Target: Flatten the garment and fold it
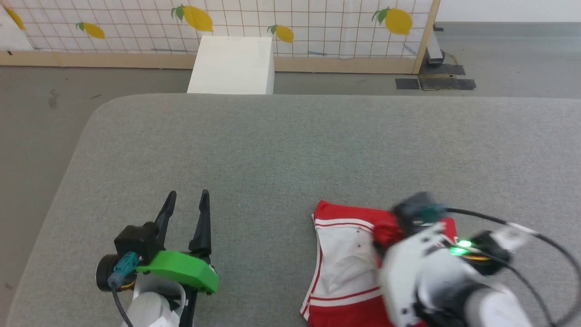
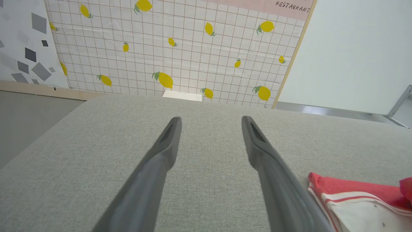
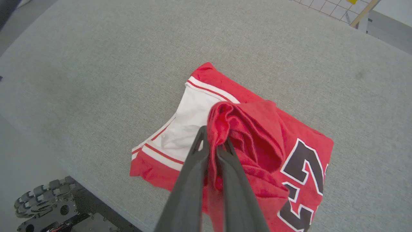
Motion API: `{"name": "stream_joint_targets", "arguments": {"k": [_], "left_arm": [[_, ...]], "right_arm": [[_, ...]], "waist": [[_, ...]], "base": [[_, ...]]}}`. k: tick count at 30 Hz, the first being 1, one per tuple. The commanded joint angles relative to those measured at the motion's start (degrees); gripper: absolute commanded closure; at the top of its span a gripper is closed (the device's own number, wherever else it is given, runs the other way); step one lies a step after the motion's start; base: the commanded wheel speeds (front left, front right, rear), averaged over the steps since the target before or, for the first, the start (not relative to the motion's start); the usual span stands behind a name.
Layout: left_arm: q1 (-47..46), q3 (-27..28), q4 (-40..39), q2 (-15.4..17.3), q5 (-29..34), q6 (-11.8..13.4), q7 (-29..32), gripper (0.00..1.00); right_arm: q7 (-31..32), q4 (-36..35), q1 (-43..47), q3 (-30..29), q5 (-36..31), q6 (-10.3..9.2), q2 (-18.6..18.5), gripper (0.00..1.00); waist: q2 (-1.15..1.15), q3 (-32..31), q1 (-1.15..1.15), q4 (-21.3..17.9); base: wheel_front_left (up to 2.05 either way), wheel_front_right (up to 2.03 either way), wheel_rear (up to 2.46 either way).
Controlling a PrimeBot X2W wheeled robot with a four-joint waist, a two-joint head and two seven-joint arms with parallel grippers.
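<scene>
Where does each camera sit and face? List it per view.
Head view: from the head, down at the table; left hand open lower left, right arm over the garment.
Left wrist view: on that wrist, along the left hand's fingers toward the lemon wall.
Right wrist view: down along the right hand, shut on the garment.
Head and left wrist views share the lemon wall.

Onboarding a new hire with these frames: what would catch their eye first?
The red garment with white trim, lying folded over by the grey table's near right edge, with the right gripper shut on a bunched red fold of it. Next, the left gripper, open and apart from the cloth, at the lower left of the head view. Then the lemon-print panel behind.
</scene>
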Motion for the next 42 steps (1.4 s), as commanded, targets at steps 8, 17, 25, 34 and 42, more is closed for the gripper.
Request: {"name": "stream_joint_targets", "arguments": {"k": [8,17,25,34,42], "left_arm": [[-2.13,-1.28,0.46,-0.28,-0.02,-0.4,-0.26,0.0],[-2.07,-0.83,0.87,-0.29,-0.47,-0.43,-0.26,0.0],[-1.22,0.13,0.45,-0.29,-0.25,-0.43,-0.26,0.0],[-0.21,0.88,-0.77,-0.29,-0.05,-0.42,-0.26,0.0],[-0.22,0.72,-1.51,-0.29,0.06,-0.43,-0.26,0.0]], "right_arm": [[-6.63,18.98,-9.23,9.43,3.17,-0.08,0.39,1.0],[-17.7,25.24,-14.04,10.9,9.02,-0.08,0.71,0.0],[-34.81,16.22,-10.78,0.89,12.57,-0.08,0.73,0.0],[-48.62,15.15,0.18,-19.09,16.11,-0.08,0.74,0.0],[-40.82,29.76,3.76,-22.91,26.32,-0.08,0.74,0.0]], "waist": [[0.0,1.63,0.0,2.13],[0.0,1.94,0.0,1.96],[0.0,0.56,0.0,0.13],[0.0,-0.13,0.0,-1.81],[0.0,0.47,0.0,-2.41]], "base": [[0.0,0.0,0.0],[0.0,0.0,0.0],[0.0,0.0,0.0],[0.0,0.0,0.0],[0.0,0.0,0.0]]}}
